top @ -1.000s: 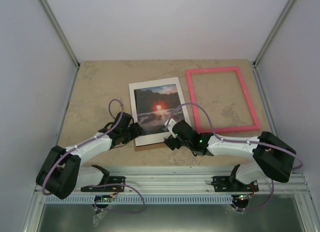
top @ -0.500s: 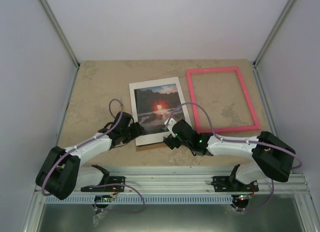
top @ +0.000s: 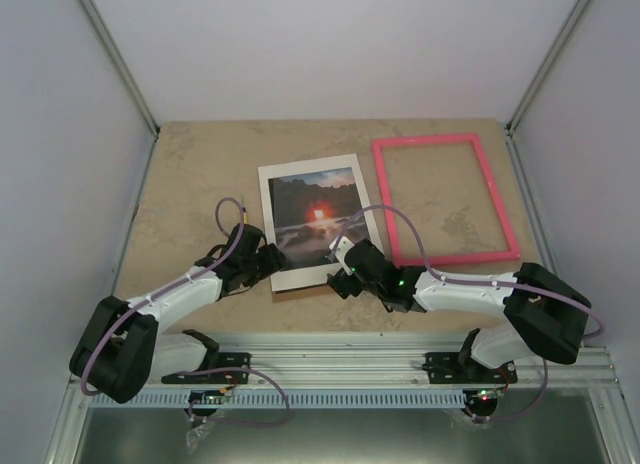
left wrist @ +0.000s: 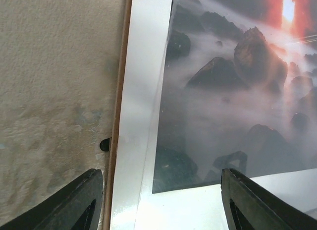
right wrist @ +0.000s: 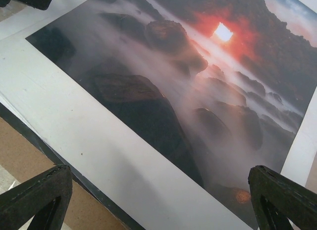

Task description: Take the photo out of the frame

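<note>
The photo [top: 315, 212], dark rocks in mist under a red sun, lies flat inside its white mat [top: 290, 276] at the table's middle, outside the frame. The pink frame [top: 427, 139] lies to its right with only table showing through it. My left gripper [top: 268, 262] stands open low over the mat's near left corner; its wrist view shows the photo [left wrist: 228, 91], the mat [left wrist: 141, 91] and a brown backing edge [left wrist: 118, 116] between the fingers [left wrist: 81, 202]. My right gripper [top: 338, 256] stands open over the near right corner, above the photo [right wrist: 188, 76] and mat [right wrist: 99, 141].
A brown backing board [right wrist: 25, 160] sticks out under the mat's near edge. White walls close in the table on three sides, and the arms' mounting rail [top: 340, 359] runs along the near edge. The left arm's purple cable [top: 228, 209] loops beside the mat.
The left arm has risen slightly. The right arm, the photo and the frame have not moved.
</note>
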